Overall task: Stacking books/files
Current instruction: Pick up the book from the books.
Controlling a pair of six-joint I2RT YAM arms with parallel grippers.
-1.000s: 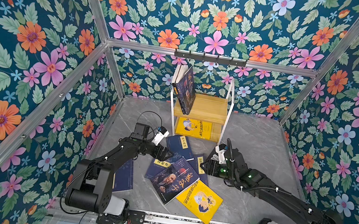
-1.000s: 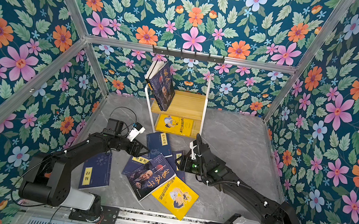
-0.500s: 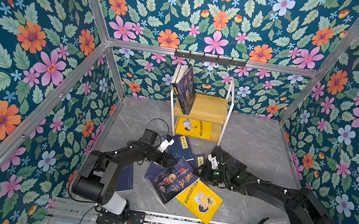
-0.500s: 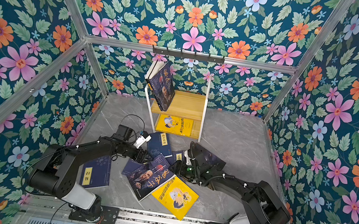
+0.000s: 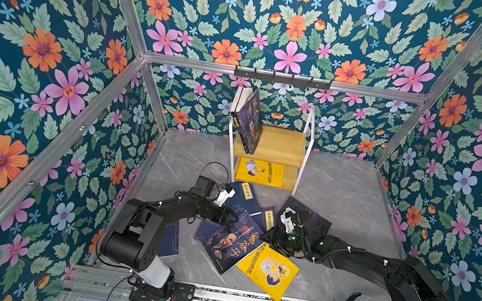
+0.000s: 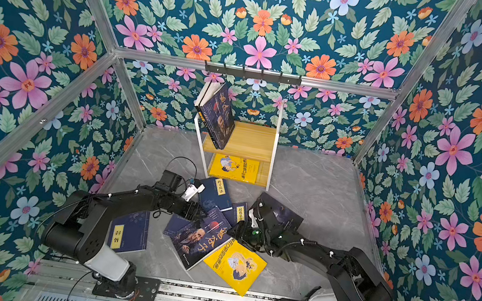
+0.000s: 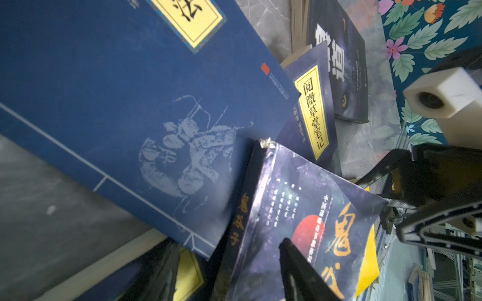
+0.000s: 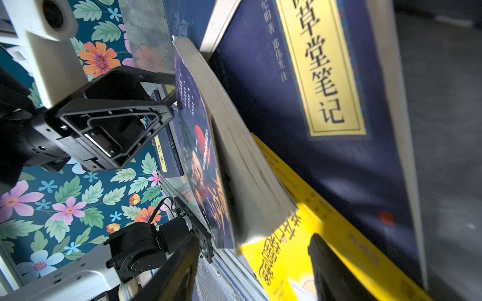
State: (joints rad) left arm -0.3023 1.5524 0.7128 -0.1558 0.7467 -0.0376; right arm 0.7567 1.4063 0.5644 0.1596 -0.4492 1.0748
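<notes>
On grey marbled tabletop (image 5: 341,190) within floral walls (image 5: 287,17), left gripper (image 7: 227,245) and right gripper (image 8: 253,239), jaws spread, astride tilted bearded-man book (image 5: 228,244).

Both arms low and outstretched, left gripper (image 5: 230,217) and right gripper (image 5: 268,236) part-open

Reads 鬼谷子 in gold on the bearded-man cover (image 5: 226,244), lower centre in both top views; 孙子兵法 on the yellow label of the navy book (image 5: 241,199) just above it; 阅微草堂笔记 on the yellow label of the second navy book (image 7: 311,109), left wrist view.
</notes>
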